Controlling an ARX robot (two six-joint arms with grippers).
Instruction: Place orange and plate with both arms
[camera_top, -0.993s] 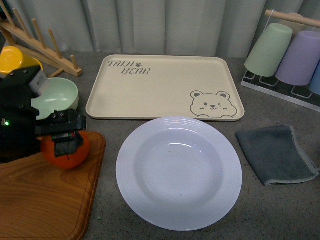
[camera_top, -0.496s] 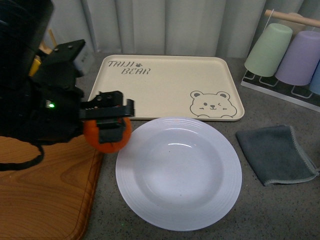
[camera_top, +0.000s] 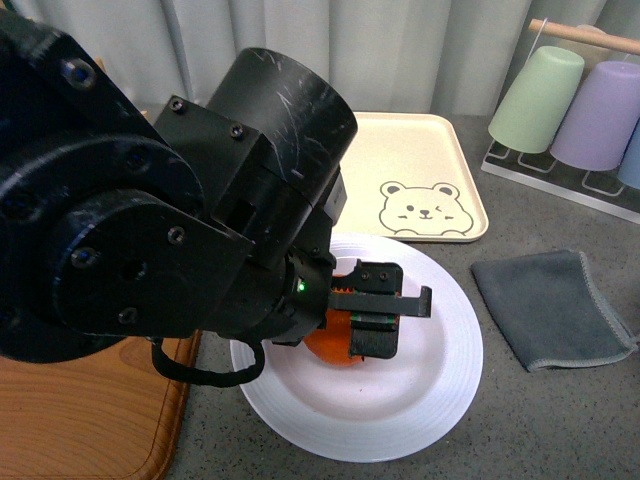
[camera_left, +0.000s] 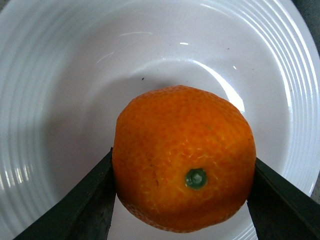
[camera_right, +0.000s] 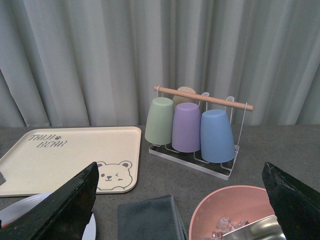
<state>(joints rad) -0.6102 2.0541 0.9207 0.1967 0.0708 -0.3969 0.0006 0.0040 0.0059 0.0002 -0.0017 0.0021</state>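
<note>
My left gripper pinched the orange from both sides, over the well of the plate. I couldn't tell whether the fruit touched it. The plate sat on a grey speckled table, with a wooden board just to its left and a folded grey cloth to its right. Behind the plate lay the bear tray. Further right stood a rack of upturned cups. My right gripper hung spread wide near a pink bowl. Grey curtains closed off the back.
</note>
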